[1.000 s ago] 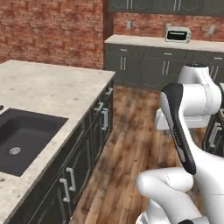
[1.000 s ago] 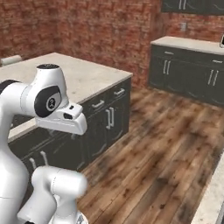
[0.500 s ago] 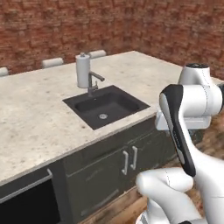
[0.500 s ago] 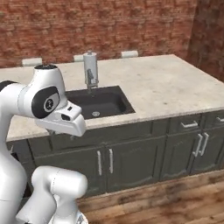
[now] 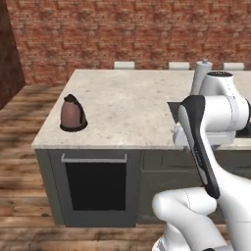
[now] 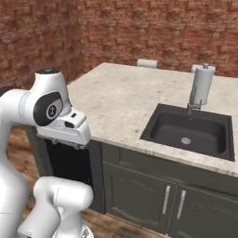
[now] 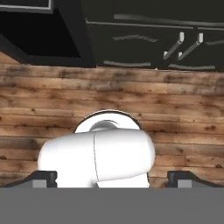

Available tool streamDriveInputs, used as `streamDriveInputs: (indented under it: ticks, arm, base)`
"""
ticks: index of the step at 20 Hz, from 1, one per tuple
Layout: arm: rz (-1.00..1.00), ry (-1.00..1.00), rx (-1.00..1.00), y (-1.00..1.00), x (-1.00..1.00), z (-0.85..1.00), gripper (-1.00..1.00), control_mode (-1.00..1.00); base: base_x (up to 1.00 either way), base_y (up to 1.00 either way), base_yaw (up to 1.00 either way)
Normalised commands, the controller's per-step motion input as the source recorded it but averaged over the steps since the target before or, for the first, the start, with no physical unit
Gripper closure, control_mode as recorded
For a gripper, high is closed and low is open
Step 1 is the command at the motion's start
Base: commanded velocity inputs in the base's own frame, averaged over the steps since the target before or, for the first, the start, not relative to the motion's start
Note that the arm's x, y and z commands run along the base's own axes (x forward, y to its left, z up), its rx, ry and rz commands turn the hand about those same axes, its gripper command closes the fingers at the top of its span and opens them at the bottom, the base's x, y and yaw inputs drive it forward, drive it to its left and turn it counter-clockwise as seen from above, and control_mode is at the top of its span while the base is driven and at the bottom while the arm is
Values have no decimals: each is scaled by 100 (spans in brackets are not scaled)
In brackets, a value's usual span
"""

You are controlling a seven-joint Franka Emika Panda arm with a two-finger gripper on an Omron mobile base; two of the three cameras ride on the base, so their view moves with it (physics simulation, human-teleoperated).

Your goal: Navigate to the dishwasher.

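Note:
The dishwasher (image 5: 95, 188) is built into the left end of the island front, with a silvery bar handle (image 5: 93, 158) on a dark grey band and a black panel below. In the right base view the dishwasher (image 6: 69, 163) is mostly hidden behind my arm. The hand view shows the dishwasher (image 7: 39, 39) as a black panel at the top left. My gripper (image 7: 113, 180) hangs folded in front of the base, pointing down at the wood floor. It is open, fingertips (image 7: 43, 179) far apart, nothing between them.
A brown kettle (image 5: 72, 113) stands on the light stone counter (image 5: 127, 108) above the dishwasher. To the right are a black sink (image 6: 190, 130), a paper towel roll (image 6: 202, 86) and dark cabinet doors (image 6: 172, 202). Wood floor (image 5: 19, 147) lies open at the left.
The whole picture has shifted as the base turned left. The sink has slid to the right and the dishwasher front has come into view. The arm's pose is unchanged.

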Motion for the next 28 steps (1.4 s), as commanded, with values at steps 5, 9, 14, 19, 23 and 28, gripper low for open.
streamDriveInputs:
  ticks: [5, 9, 14, 19, 23, 28]
  arm:
    - [0, 0, 0, 0, 0, 0, -100, 100]
    - [0, 0, 0, 0, 0, 0, -100, 100]
    - [0, 0, 0, 0, 0, 0, -100, 100]
    - [0, 0, 0, 0, 0, 0, -100, 100]
    - [0, 0, 0, 0, 0, 0, -100, 100]
    - [0, 0, 0, 0, 0, 0, -100, 100]
  base:
    - [66, 4, 7]
    - [74, 50, -26]
    - [46, 75, -34]
    - [40, 61, -25]
    - [50, 40, -17]
    - [64, 0, -1]
